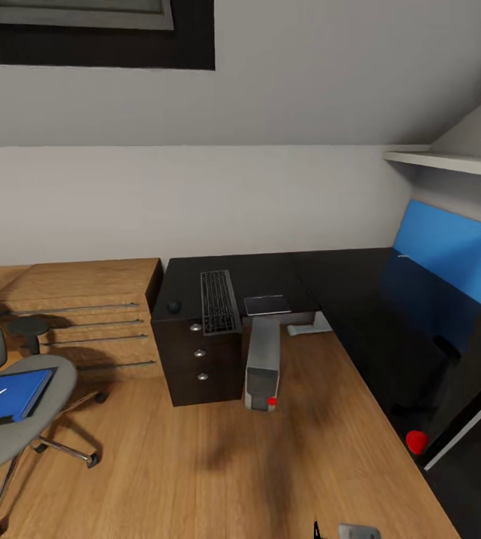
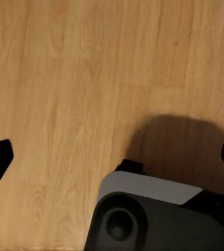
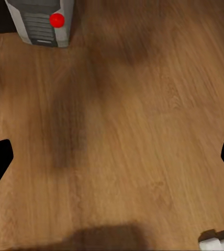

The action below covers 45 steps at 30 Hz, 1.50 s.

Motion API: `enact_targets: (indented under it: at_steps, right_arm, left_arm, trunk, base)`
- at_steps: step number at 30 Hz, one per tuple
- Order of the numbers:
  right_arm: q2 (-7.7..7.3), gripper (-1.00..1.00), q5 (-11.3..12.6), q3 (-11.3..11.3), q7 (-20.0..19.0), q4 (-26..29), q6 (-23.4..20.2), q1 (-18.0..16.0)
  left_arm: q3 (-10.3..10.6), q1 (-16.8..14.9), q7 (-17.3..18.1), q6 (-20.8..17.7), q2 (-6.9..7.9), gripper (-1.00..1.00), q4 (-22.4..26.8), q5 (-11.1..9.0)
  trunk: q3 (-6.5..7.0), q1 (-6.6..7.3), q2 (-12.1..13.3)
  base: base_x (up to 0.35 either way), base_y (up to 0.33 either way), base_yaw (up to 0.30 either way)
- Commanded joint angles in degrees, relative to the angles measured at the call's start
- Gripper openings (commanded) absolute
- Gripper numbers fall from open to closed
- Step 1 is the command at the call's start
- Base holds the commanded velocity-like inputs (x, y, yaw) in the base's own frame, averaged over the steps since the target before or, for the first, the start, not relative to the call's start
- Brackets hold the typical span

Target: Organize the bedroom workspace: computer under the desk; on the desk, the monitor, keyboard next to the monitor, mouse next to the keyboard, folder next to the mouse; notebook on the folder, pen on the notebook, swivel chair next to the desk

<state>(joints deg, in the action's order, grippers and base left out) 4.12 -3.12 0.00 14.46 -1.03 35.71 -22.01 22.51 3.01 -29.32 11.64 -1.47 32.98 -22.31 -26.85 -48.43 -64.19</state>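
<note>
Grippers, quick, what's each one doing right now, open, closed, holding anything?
Left gripper: open, fingertips spread wide over the wood floor, holding nothing.
Right gripper: open, fingertips spread wide over the floor, holding nothing; the computer stands ahead of it.

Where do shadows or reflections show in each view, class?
Head view: soft dark shadows stretch over the wood floor in front of the computer; the glossy desk mirrors blue. Left wrist view: one blurred shadow on the floor. Right wrist view: streaky shadows below the computer.
</note>
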Motion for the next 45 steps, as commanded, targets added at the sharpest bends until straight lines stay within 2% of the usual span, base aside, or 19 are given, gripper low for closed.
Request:
enact_targets:
  at_steps: [1,11,21,22,24,25,29,30,32,33,35,37,38,39,40,41,42,44,45]
  right_arm:
    - [0.02,1.0,-0.4,0.0,0.4,-0.1,0.2,-0.1]
    - [0.02,1.0,-0.4,0.1,0.4,-0.1,0.3,-0.1]
    - [0.02,1.0,-0.7,0.1,0.3,-0.1,0.3,-0.1]
    - [0.21,1.0,-2.7,0.4,0.5,1.4,0.2,-0.1]
    - [0.61,1.0,-2.9,0.4,0.5,2.9,0.0,-0.1]
    - [1.22,1.0,-3.0,0.4,0.6,5.2,-0.5,-0.1]
    - [2.18,1.0,-3.0,0.2,1.1,11.7,-2.9,-0.1]
    - [2.43,1.0,-2.9,0.1,1.4,15.0,-5.2,-0.1]
    - [2.6,1.0,-2.9,0.1,1.6,18.4,-8.2,-0.1]
    - [2.73,1.0,-2.8,0.1,1.7,22.2,-11.5,-0.1]
    - [2.93,1.0,-2.6,0.0,1.8,28.6,-17.1,-0.1]
    - [3.02,1.0,-2.3,0.0,1.8,33.3,-21.3,-0.2]
    - [3.1,1.0,-1.3,-0.1,1.9,40.6,-28.6,-0.2]
    - [3.11,1.0,-0.6,-0.1,1.9,43.1,-31.3,-0.3]
    - [3.09,1.0,1.0,-0.2,1.9,48.4,-36.9,-0.3]
    - [3.05,1.0,3.9,-0.3,2.0,57.2,-44.8,-0.4]
    - [3.01,1.0,5.8,-0.5,2.1,63.1,-49.3,-0.4]
    - [2.96,1.0,7.2,-0.7,2.2,68.7,-53.0,-0.4]
    - [2.91,1.0,8.0,-0.8,2.9,74.0,-55.8,0.1]
  left_arm:
    - [0.3,0.0,-0.4,0.3,-0.01,1.0,0.1,-0.6]
    - [0.3,0.0,-0.3,0.3,-0.02,1.0,0.1,-0.6]
    - [0.3,0.0,-0.4,1.9,-0.01,1.0,0.5,-0.6]
    - [0.5,0.0,-0.5,2.8,-1.61,1.0,9.2,0.9]
    - [0.5,0.0,-0.6,1.9,-1.8,1.0,12.6,2.2]
    - [0.5,0.0,-0.7,-0.4,-1.97,1.0,16.6,3.7]
    - [0.4,0.0,-1.4,-9.0,-2.17,1.0,25.9,5.5]
    - [0.3,0.0,-1.8,-14.2,-2.19,1.0,30.9,6.0]
    - [0.2,0.0,-2.1,-19.3,-2.18,1.0,35.7,6.2]
    - [0.0,0.0,-2.3,-23.6,-2.18,1.0,40.2,6.4]
    - [-0.5,0.0,-2.4,-28.1,-2.24,1.0,45.8,6.6]
    - [-1.0,0.0,-2.4,-30.0,-2.35,1.0,48.6,6.5]
    - [-1.7,-0.6,-2.3,-32.2,-3.17,1.0,51.3,5.8]
    - [-1.8,-0.9,-2.3,-32.8,-3.65,1.0,51.9,5.5]
    - [-2.1,-1.6,-2.3,-34.1,-4.77,1.0,53.2,4.8]
    - [-2.3,-2.3,-2.3,-35.9,-6.04,1.0,55.2,4.3]
    - [-2.5,-2.5,-2.2,-36.6,-6.48,1.0,56.1,4.0]
    - [-2.7,-2.7,-2.2,-37.1,-6.73,1.0,56.8,3.9]
    - [-2.8,-2.8,-2.2,-37.4,-6.69,1.0,56.9,3.8]
  trunk:
    - [-0.05,0.03,0.0]
    - [-0.05,0.03,0.0]
    - [-0.05,0.03,0.0]
    - [-0.05,0.03,0.0]
    - [-0.05,0.03,0.0]
    - [-0.05,0.03,0.0]
    - [-0.05,0.03,0.0]
    - [-0.05,0.03,0.0]
    - [-0.05,0.03,0.0]
    - [-0.05,0.03,0.0]
    - [-0.05,0.03,0.0]
    - [-0.05,0.03,0.0]
    - [-0.05,0.03,0.0]
    - [-0.05,0.03,0.0]
    - [-0.05,0.03,0.0]
    - [-0.05,0.03,0.0]
    - [-0.05,0.03,0.0]
    - [-0.05,0.03,0.0]
    - [-0.05,0.03,0.0]
  base:
    - [-0.274,-0.212,0.243]
    - [-0.275,-0.187,0.266]
    - [-0.035,-0.007,0.087]
    - [0.0,0.0,0.0]
    - [0.0,0.0,0.0]
    - [0.0,0.0,0.0]
    - [0.0,0.0,0.0]
    - [0.0,0.0,0.0]
    - [0.0,0.0,0.0]
    - [0.0,0.0,0.0]
    - [0.0,0.0,0.0]
    - [0.0,0.0,0.0]
    - [0.0,0.0,0.0]
    - [0.0,0.0,0.0]
    - [0.0,0.0,0.0]
    - [0.0,0.0,0.0]
    - [0.0,0.0,0.0]
    - [0.0,0.0,0.0]
    - [0.0,0.0,0.0]
